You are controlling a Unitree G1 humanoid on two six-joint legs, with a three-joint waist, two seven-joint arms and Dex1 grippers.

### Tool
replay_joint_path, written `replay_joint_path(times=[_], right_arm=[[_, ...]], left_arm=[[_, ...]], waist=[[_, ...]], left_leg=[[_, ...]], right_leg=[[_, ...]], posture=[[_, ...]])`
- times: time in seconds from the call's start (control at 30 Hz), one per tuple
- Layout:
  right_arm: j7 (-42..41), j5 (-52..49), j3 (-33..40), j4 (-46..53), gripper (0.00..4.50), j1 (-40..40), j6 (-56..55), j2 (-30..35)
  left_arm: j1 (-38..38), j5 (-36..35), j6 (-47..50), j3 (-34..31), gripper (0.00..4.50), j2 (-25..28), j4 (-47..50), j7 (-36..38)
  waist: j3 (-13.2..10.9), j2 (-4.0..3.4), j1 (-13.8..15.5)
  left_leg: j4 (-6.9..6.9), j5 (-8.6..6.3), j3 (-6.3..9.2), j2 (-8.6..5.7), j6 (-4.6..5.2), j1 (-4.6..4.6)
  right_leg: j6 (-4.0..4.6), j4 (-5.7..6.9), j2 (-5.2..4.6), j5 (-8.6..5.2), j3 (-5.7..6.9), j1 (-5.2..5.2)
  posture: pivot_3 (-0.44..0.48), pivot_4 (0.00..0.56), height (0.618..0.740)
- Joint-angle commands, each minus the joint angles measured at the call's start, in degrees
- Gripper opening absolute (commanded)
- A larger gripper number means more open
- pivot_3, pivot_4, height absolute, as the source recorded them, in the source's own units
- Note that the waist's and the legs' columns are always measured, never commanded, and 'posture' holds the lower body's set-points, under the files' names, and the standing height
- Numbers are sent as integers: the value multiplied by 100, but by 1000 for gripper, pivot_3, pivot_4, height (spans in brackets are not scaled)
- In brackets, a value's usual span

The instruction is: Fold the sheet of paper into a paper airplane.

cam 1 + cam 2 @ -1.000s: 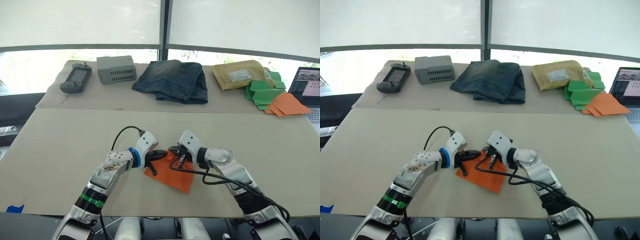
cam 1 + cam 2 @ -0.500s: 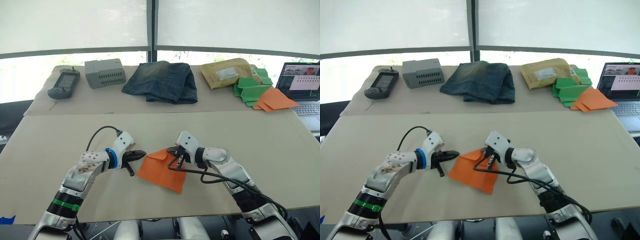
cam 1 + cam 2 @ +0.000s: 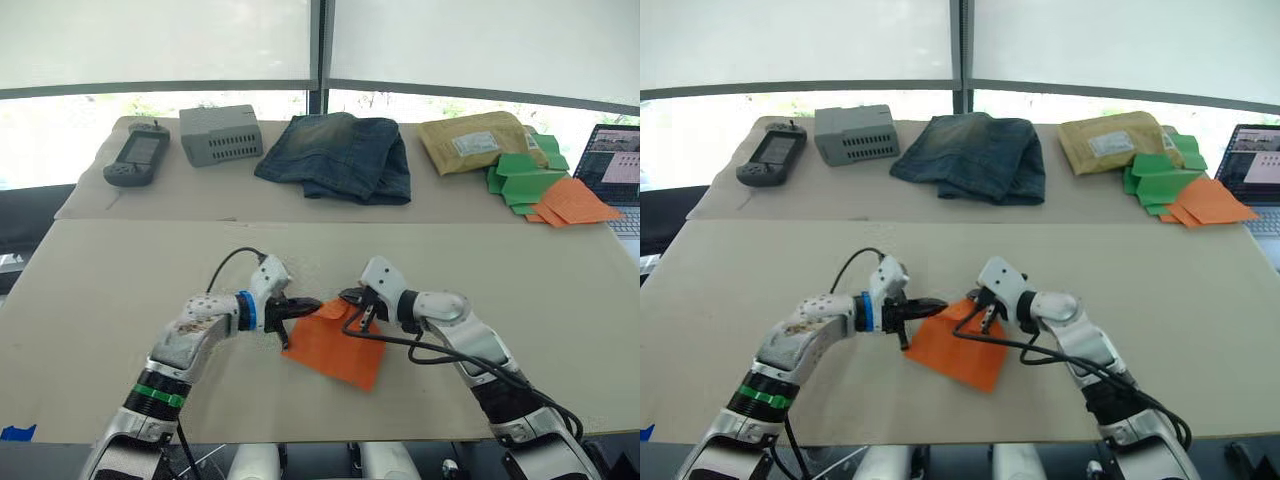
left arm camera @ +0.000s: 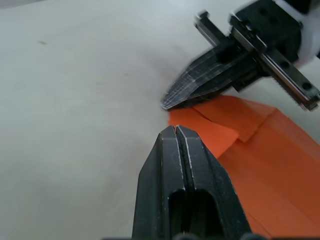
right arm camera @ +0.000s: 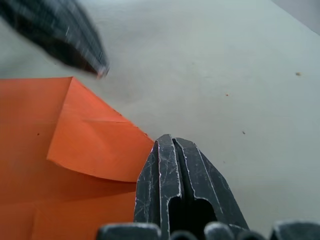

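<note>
The sheet of paper (image 3: 338, 347) lies flat on the beige table (image 3: 110, 280) near its front edge, bright orange, with a small folded flap (image 5: 92, 142) at its far corner. My left gripper (image 3: 311, 303) is shut, and its tip is moving just above the table by that far corner from the left. My right gripper (image 3: 349, 296) is also shut and meets the same corner from the right, a short gap away from the left tip. In the left wrist view my left fingertips (image 4: 175, 131) appear at the paper's edge (image 4: 260, 145), with the right gripper's fingers (image 4: 210, 80) just beyond.
Along the back table lie a handheld device (image 3: 134, 159), a grey box (image 3: 220, 134), folded jeans (image 3: 340, 157), a padded envelope (image 3: 475, 146), green paper shapes (image 3: 524, 179) and paler orange pieces (image 3: 572, 203). A laptop (image 3: 621, 170) stands at the far right.
The camera has shifted. Half a second ago my left gripper was off to the paper's left; it has closed in on the far corner, nearer the right gripper. The right gripper holds its place.
</note>
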State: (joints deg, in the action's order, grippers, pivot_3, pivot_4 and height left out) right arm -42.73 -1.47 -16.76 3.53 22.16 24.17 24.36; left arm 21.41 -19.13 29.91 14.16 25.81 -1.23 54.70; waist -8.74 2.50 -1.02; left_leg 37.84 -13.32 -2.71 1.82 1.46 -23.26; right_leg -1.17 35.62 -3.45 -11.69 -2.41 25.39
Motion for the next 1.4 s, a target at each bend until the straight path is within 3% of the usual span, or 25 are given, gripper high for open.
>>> replay_joint_path(times=[0.03, 0.23, 0.37, 0.53, 0.9, 1.4], right_arm=[[56, -205, 368, 505, 0, -40, 270, 96], [0, -742, 1062, 1508, 0, -384, 1056, 429], [-298, -916, 1500, 2048, 0, -1110, 1431, 1270], [-377, -704, 1377, 2180, 0, -1874, 1168, 1912], [-295, -994, 1081, 1935, 0, -1968, 1037, 1334], [-458, -2399, 1314, 1845, 0, -1032, 1735, 667]], left_arm=[[240, 425, -301, 374, 24, -27, -347, 134], [454, 802, -582, 688, 24, -123, -973, 217], [513, 877, -730, 813, 24, -156, -1169, 369], [584, 937, -858, 877, 24, -269, -1323, 455], [641, 1073, -991, 728, 24, -395, -1513, 380], [470, 1144, -970, 672, 24, -376, -1358, 231]], waist=[[-1, 1, 36], [0, -1, 158], [3, -1, 195], [7, -5, 186], [9, -6, 186], [11, -7, 174]], left_leg=[[0, -1, -7, -2, 0, -9], [2, -2, -15, 1, 0, 2], [9, -1, -20, 1, 1, 3], [12, -1, -29, 1, 2, 9], [17, 1, -23, 2, 5, 54], [19, 1, -19, 6, 5, 56]], right_leg=[[1, -4, 1, 0, 5, 6], [-35, -32, 1, -15, 12, -24], [-18, -58, -6, -19, 8, -41], [-18, -59, -8, -19, 2, -46], [-19, -67, -6, -19, 3, -103], [-20, -61, -2, -18, 5, -105]], posture=[[0, 150, 722], [0, 150, 722], [0, 150, 722], [0, 150, 722], [0, 150, 722], [0, 150, 722]])
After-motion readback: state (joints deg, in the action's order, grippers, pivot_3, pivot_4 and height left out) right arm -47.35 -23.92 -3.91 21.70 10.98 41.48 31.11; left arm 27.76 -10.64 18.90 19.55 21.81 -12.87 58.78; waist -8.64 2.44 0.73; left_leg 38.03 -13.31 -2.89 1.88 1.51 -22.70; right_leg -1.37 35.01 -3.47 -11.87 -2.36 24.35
